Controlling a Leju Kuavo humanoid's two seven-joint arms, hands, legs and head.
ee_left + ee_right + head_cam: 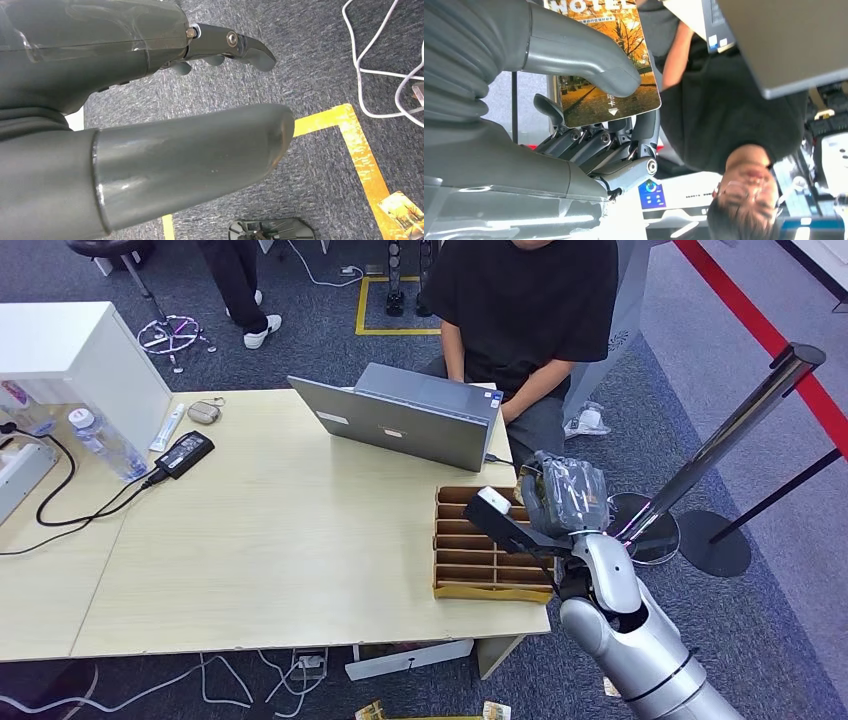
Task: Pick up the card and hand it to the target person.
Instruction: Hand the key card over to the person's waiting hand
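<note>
Card point(609, 65) in my right hand point(563, 495): my thumb point(579, 52) presses on its printed face, an autumn-tree picture with white lettering, and my darker fingers point(594, 145) curl behind it, so the card is pinched between them. In the head view that hand is raised at the right end of the worktop point(270, 540), just above the far right corner of the wooden divider tray point(490, 555), with its back turned toward me; the card's edge shows at the left of the hand there. My silver right arm point(625, 640) rises to it from the lower right.

A person in a black shirt point(525, 300) sits at the far side of the worktop, just beyond my right hand, behind an open grey laptop point(405, 415). One forearm point(535, 390) rests beside the laptop's right edge, near my hand.

My left hand point(150, 100) hangs over grey carpet point(310, 60), thumb and fingers apart and nothing between them. Yellow floor tape point(350, 135), white cables point(380, 75) and a loose printed card on the floor point(405, 212) lie below it.

On the left part of the worktop lie a black power adapter point(185, 453) with its cable, a plastic bottle point(105, 445), a white tube point(167, 427) and a small grey pouch point(204, 412). A stanchion post point(735, 430) leans at the right, over the carpet.
</note>
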